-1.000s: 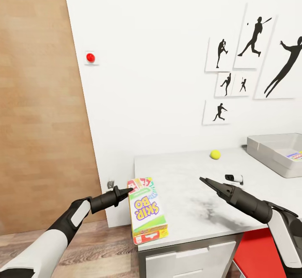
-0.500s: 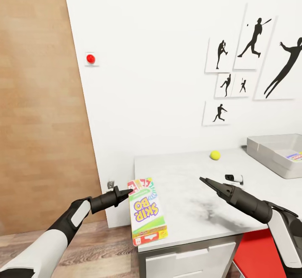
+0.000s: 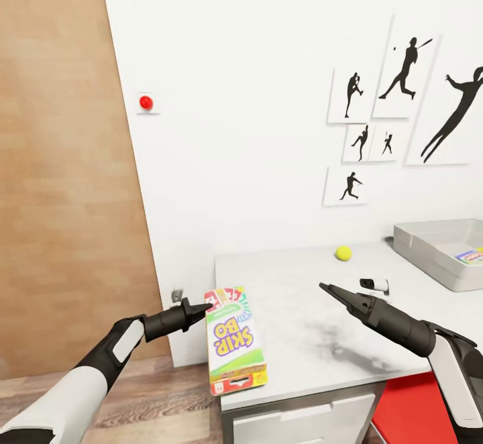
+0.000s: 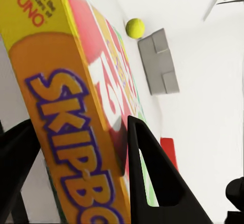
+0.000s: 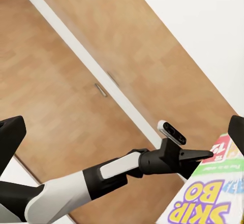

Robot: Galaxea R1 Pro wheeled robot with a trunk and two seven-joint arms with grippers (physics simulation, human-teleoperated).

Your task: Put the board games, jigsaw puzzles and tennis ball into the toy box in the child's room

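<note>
My left gripper [image 3: 206, 308] is shut on the top edge of a board game [image 3: 231, 340], a yellow-green-pink Skip-Bo box with red edges that hangs at the table's [image 3: 302, 310] near left corner. The left wrist view has the game box [image 4: 76, 132] between both fingers. My right gripper [image 3: 327, 290] hovers over the table top, open and holding nothing. The tennis ball [image 3: 343, 253] lies near the wall. The grey toy box [image 3: 429, 246] stands at the far right with a colourful item inside. In the right wrist view my left gripper [image 5: 203, 155] holds the game [image 5: 203, 209].
The small white device [image 3: 373, 285] beside my right gripper is its wrist camera. A red seat [image 3: 416, 407] is under the table's right side. White drawers [image 3: 302, 417] sit below the top. A wooden door [image 3: 67, 196] and wood floor are at the left.
The whole view has shifted a little, so wall pictures and table sit lower in the picture. Both arms keep their pose, and the left gripper still holds the game.
</note>
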